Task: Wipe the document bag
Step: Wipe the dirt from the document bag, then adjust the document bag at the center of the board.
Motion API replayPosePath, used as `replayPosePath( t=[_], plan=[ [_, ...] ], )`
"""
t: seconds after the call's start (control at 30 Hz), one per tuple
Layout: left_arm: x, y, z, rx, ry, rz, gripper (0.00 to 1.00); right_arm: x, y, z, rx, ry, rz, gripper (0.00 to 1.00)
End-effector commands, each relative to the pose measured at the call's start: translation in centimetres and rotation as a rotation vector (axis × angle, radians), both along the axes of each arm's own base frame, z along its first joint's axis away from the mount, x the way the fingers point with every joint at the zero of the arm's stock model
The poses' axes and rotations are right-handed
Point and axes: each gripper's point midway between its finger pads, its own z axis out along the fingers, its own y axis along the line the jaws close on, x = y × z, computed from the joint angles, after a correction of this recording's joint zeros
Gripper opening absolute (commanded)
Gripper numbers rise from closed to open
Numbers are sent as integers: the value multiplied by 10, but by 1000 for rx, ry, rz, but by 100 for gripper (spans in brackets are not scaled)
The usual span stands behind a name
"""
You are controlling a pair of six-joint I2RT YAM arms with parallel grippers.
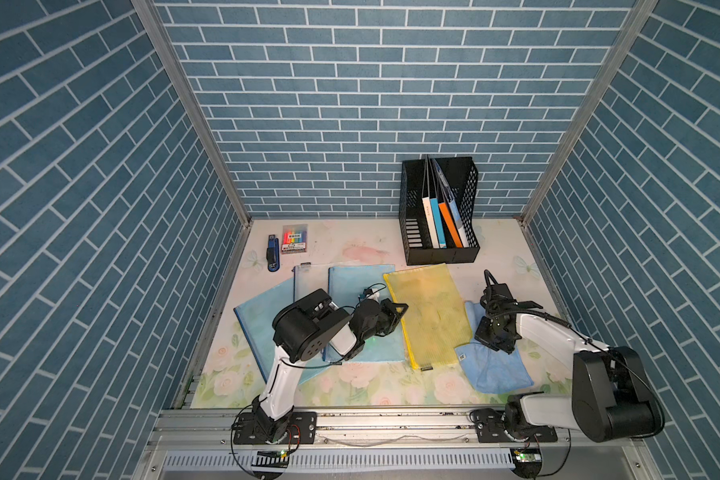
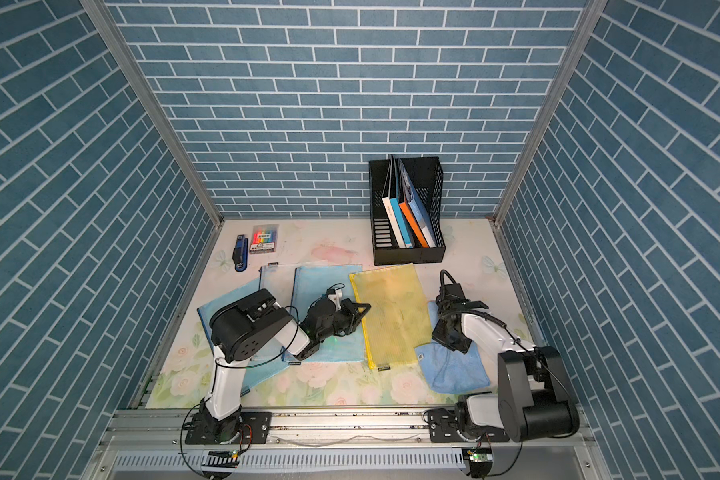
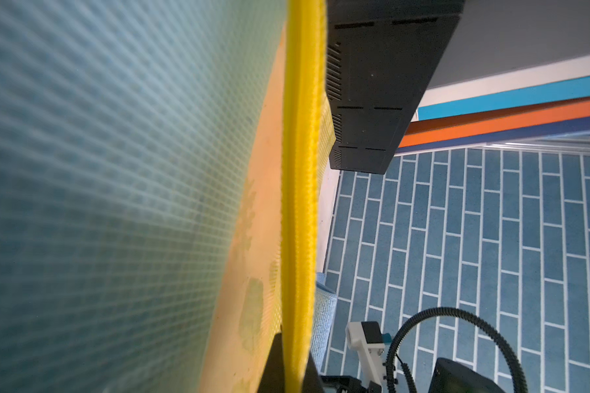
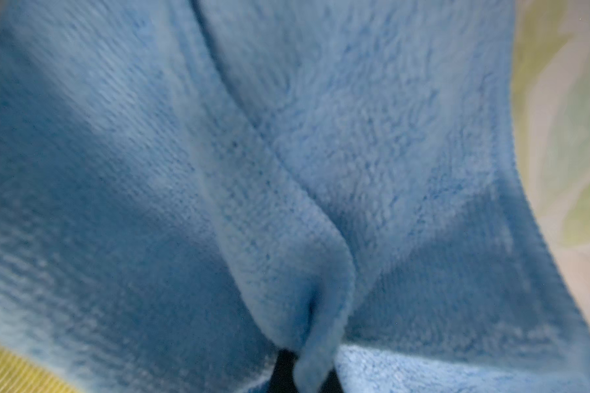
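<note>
2 arms reach over the floral table, and each has its jaws pressed together on something thin. The left gripper is clamped on the long left edge of the yellow document bag. In the left wrist view that bright yellow hem runs straight between the black fingers.

The yellow document bag lies mid-table in both top views, its far end near the base of the black file rack. Its left edge meets the nearer of 2 blue mesh bags, which fan out flat toward the left wall.

The right gripper is closed on a raised fold of the blue cloth. The right wrist view shows the pile gathered into a ridge that ends at the dark fingertips, and the cloth fills nearly all of that view. The rest of the cloth is spread on the table just beside the yellow bag's right edge. Its labelled corner touches the bag near the front, and I cannot tell whether either overlaps the other.

The rack holds several books leaning upright. A stapler and a pack of highlighters sit side by side in the far left corner, well apart from both arms.
</note>
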Motion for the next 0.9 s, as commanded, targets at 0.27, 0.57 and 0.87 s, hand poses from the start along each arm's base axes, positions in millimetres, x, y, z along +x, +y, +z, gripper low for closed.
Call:
replayPosePath(
  t=[0.27, 0.57, 0.87],
  plan=[
    [11, -1, 74, 378, -211, -200, 0, 51, -28, 64, -36, -152, 83, 0],
    [27, 58, 144, 892, -211, -209, 0, 56, -9, 49, 70, -162, 106, 0],
    [37, 102, 197, 1192, -159, -198, 0, 64, 11, 44, 171, -166, 155, 0]
  ],
)
